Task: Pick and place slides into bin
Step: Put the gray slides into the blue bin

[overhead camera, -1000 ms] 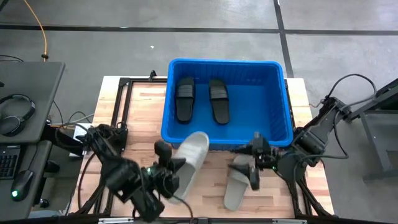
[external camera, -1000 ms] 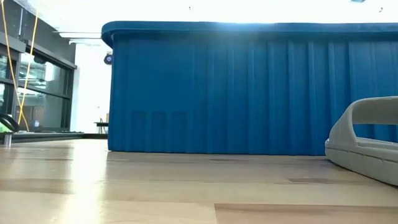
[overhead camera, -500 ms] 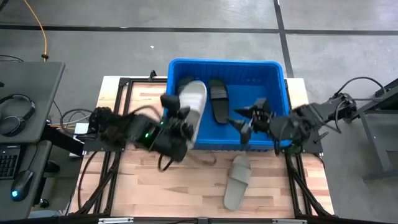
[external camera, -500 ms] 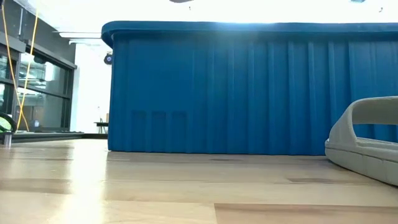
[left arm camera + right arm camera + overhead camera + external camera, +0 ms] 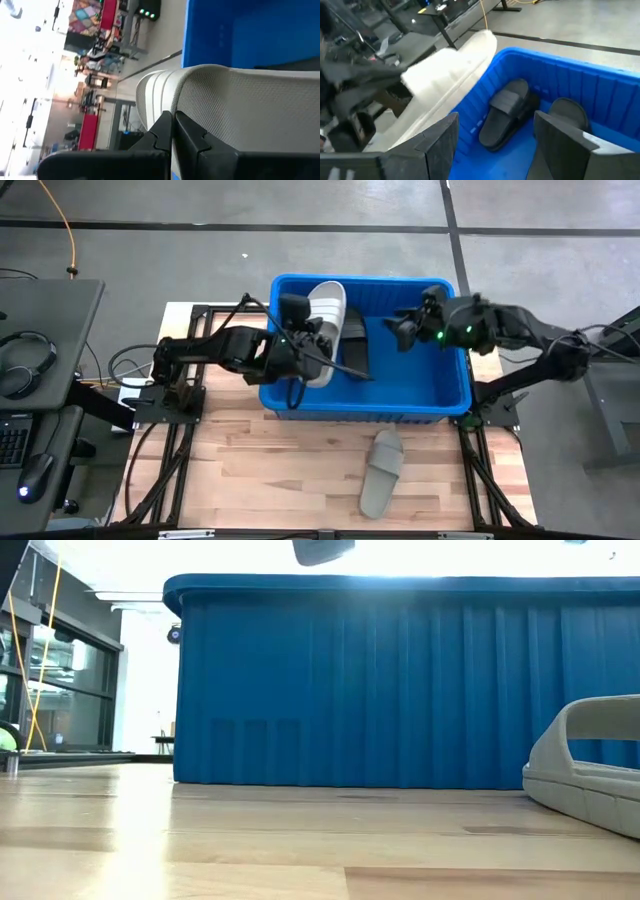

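Now the left gripper point(image 5: 303, 348) has carried its light grey slide point(image 5: 323, 318) from above the desk's front half, where it was a second ago, to over the left part of the bin point(image 5: 455, 392). Its jaws are clamped tight on the slide's edge, as the left wrist view shows with the ribbed strap point(image 5: 155, 95) just beyond the fingers point(image 5: 195, 140). The slide's long axis runs roughly front to back over the bin, leaning a little rightward, with its far end near the bin's rear rim.

The right gripper point(image 5: 408, 325) has also moved: a second ago it was high over the desk's right front, above the grey slide lying there; it now hovers over the bin's right rear area with its jaws spread wide and nothing between them.

Inside the bin lie black slides point(image 5: 506, 116), largely hidden from above by the held slide and the left arm. One point(image 5: 354, 350) shows beside the grey one with its long axis front to back.

A second light grey slide point(image 5: 381, 471) rests on the desk point(image 5: 250, 470) in front of the bin, towards the right front corner, where it lay before. Its long axis runs front to back, tilted slightly, and the low view shows its strap point(image 5: 590, 720) arched upward.
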You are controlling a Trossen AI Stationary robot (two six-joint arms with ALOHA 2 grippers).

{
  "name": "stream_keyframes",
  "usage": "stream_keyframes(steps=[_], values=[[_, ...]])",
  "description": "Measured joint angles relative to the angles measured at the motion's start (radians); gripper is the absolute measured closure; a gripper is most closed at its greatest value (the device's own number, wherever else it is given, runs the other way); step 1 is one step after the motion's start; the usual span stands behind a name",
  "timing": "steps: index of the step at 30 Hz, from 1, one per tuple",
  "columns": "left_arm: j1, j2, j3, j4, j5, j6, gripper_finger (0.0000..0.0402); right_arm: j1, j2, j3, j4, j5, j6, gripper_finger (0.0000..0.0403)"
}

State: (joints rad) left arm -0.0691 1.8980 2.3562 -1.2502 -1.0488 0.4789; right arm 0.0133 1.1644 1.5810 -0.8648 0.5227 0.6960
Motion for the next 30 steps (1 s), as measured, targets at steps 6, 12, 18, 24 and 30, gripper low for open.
stream_keyframes(steps=[6, 12, 18, 24, 30], values=[[0.004, 0.0, 0.0, 0.119, 0.028, 0.146, 0.0401, -0.176, -0.053, 0.0, 0.007, -0.166, 0.001, 0.0155], [0.004, 0.0, 0.0, 0.246, 0.031, 0.277, 0.0401, -0.377, -0.041, 0.0, 0.074, -0.453, 0.025, 0.0155], [0.013, 0.0, 0.0, 0.284, 0.052, 0.303, 0.0401, -0.527, -0.005, 0.0, 0.09, -0.63, 0.018, 0.0155], [0.04, 0.002, 0.0, 0.284, 0.047, 0.292, 0.0401, -0.657, 0.042, 0.0, 0.141, -0.779, 0.007, 0.0155], [0.087, 0.003, -0.033, 0.281, 0.035, 0.275, 0.0401, -0.703, 0.076, 0.0, 0.237, -0.887, 0.046, 0.0155]])
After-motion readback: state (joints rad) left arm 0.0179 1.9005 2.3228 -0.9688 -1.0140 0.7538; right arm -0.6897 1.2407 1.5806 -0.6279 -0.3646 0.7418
